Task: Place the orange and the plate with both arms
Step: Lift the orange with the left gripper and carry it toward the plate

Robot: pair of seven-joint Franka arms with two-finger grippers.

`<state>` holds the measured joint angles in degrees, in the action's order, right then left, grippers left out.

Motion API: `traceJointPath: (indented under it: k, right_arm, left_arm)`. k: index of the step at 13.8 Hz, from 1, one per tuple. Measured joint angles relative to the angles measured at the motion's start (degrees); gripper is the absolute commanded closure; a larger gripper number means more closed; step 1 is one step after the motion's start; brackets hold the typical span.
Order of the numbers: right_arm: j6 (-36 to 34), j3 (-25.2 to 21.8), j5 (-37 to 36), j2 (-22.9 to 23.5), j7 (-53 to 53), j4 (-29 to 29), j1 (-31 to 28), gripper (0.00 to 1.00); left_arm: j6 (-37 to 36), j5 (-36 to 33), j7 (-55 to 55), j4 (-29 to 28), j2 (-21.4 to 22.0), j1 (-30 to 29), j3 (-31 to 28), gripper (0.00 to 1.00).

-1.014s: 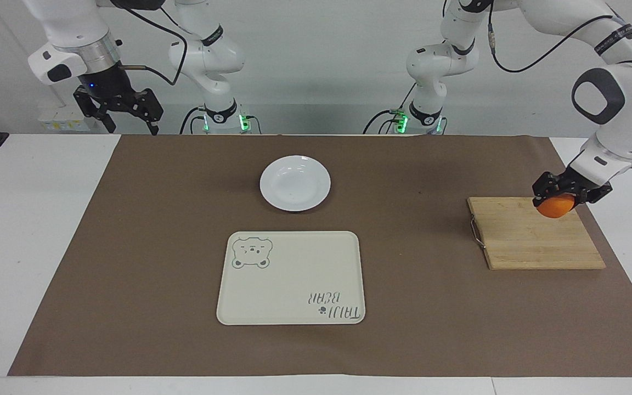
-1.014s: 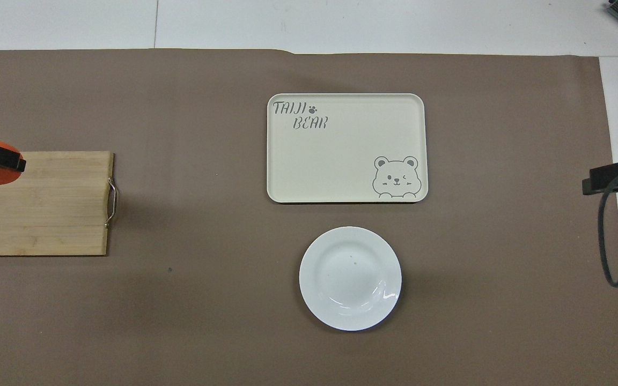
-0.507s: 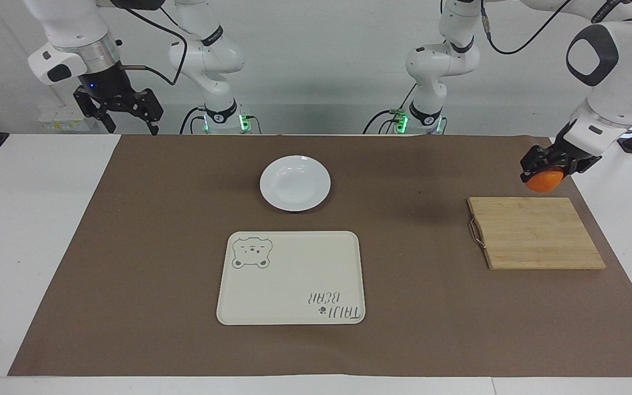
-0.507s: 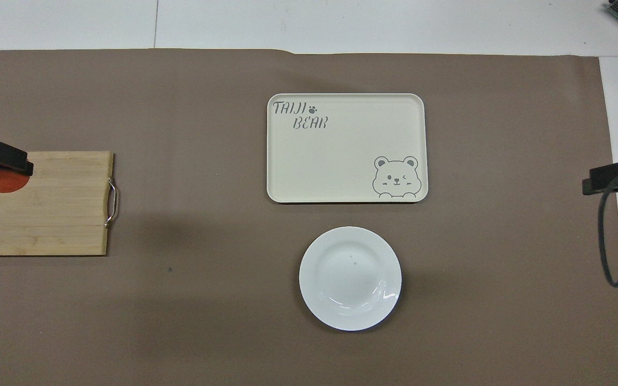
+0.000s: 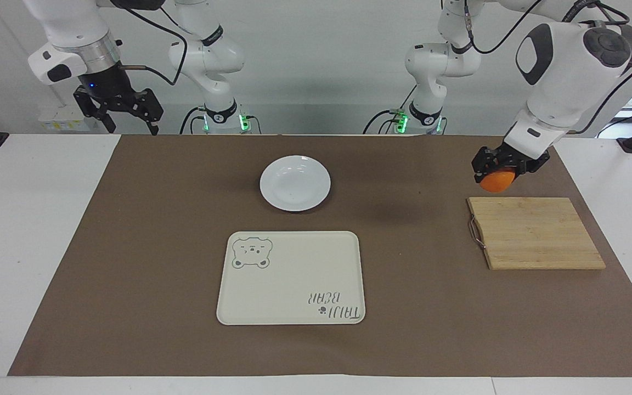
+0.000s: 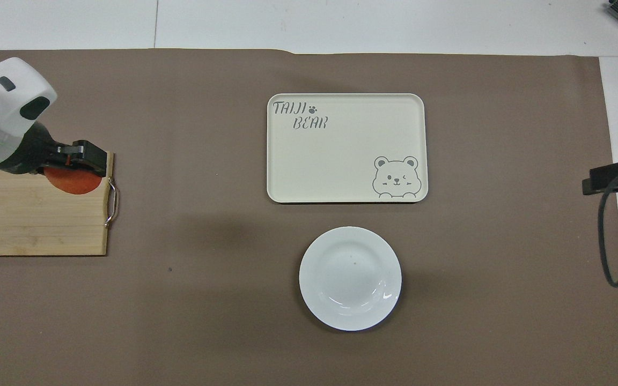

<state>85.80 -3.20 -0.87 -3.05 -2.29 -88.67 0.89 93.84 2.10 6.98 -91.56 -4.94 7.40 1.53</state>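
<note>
The orange (image 5: 498, 182) is held in my left gripper (image 5: 500, 173), which is shut on it and up in the air over the handle end of the wooden cutting board (image 5: 535, 233). In the overhead view the orange (image 6: 73, 183) shows under the left gripper (image 6: 72, 167). The white plate (image 5: 295, 182) lies empty on the brown mat, nearer to the robots than the tray; it also shows in the overhead view (image 6: 350, 277). My right gripper (image 5: 121, 109) is open and empty, waiting raised at the right arm's end of the table; its tip (image 6: 612, 178) shows in the overhead view.
A cream rectangular tray with a bear drawing (image 5: 291, 277) lies empty at the table's middle, and shows in the overhead view (image 6: 346, 147). The cutting board (image 6: 35, 220) with a metal handle lies at the left arm's end. A brown mat (image 5: 129, 247) covers the table.
My left gripper has lifted the orange off the cutting board and carried it toward the table's middle, over the board's handle end. The right arm has not moved.
</note>
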Motion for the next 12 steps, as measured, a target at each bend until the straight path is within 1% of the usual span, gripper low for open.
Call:
traceJointPath:
  k: [5, 8, 10, 12]
  right_arm:
    - [0.0, 0.0, 0.0, 0.0, 0.0, 0.0, 0.0, 0.00]
    - [0.0, 0.0, 0.0, 0.0, 0.0, 0.0, 0.0, 0.00]
    - [0.0, 0.0, 0.0, 0.0, 0.0, 0.0, 0.0, 0.00]
    - [0.0, 0.0, 0.0, 0.0, 0.0, 0.0, 0.0, 0.00]
  left_arm:
    - [0.2, 0.0, 12.1, -0.4, 0.6, 8.7, 0.5, 1.00]
    - [1.4, 0.4, 16.2, -1.7, 1.4, 13.4, 0.6, 1.00]
    - [3.8, 0.6, 20.0, -3.5, 1.5, 17.5, 0.7, 1.00]
    - [8.0, 0.7, 24.5, -6.4, 1.4, 22.4, 0.7, 1.00]
